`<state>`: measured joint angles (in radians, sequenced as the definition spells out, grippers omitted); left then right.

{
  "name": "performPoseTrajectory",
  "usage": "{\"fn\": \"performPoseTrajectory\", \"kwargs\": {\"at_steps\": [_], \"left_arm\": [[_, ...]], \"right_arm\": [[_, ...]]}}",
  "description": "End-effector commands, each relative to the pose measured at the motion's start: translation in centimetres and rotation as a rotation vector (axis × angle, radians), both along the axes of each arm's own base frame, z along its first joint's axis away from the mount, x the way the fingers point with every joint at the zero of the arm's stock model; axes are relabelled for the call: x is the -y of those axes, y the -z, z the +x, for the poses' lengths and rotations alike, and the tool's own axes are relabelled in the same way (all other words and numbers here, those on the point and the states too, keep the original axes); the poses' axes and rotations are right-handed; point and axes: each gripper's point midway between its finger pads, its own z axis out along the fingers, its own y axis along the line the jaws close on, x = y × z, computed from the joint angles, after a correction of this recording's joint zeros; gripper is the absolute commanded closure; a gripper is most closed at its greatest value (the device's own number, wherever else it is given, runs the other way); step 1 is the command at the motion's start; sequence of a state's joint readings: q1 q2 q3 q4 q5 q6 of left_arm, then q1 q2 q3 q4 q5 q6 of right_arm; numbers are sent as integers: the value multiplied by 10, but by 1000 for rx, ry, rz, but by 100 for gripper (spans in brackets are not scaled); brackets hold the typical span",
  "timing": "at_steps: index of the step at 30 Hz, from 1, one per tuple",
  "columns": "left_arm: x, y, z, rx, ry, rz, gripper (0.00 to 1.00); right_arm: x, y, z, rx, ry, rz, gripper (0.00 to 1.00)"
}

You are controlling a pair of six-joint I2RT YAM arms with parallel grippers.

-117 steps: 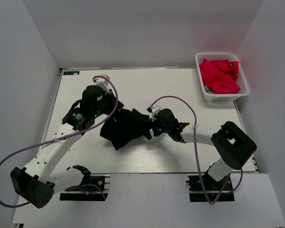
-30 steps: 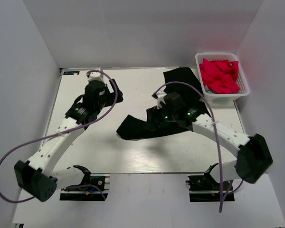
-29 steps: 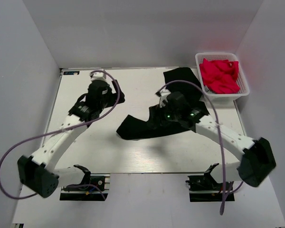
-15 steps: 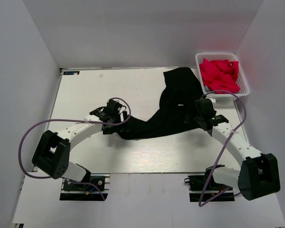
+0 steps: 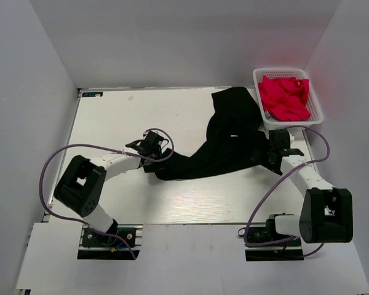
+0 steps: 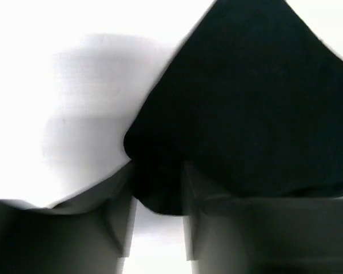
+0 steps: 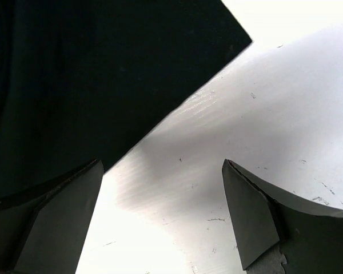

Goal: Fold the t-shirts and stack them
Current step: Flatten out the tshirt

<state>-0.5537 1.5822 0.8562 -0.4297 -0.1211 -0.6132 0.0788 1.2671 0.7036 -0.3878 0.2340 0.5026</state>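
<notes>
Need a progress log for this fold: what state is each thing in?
black t-shirt: unfolded, rumpled, strung out between the grippers.
left gripper: closing on a corner of the shirt.
right gripper: open, empty, at the shirt's edge.
white basket: filled with red cloth.
red cloth: crumpled, unfolded.

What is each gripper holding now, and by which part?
The left gripper is closing on the black shirt's corner at its left end. The right gripper is open beside the shirt's edge and holds nothing.
</notes>
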Motion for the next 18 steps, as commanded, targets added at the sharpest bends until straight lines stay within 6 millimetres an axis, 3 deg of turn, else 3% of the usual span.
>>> {"fn": "performPoseTrajectory", "kwargs": {"at_steps": [1,2,3,6,12,18], "left_arm": [[3,-6,16,48,-11,0,58],[-2,-3,15,49,-20,20,88],[-3,-6,13,58,-21,15,100],[-3,-13,13,90,-21,-6,100],[8,-51,10,175,10,-122,100],[13,-69,4,197,24,-180,100]], "right_arm": [[-2,2,9,20,7,64,10],[0,4,11,15,10,67,10],[0,5,15,26,21,72,10],[10,4,28,43,66,54,10],[23,15,47,8,125,69,12],[16,31,59,-6,97,91,28]]}}
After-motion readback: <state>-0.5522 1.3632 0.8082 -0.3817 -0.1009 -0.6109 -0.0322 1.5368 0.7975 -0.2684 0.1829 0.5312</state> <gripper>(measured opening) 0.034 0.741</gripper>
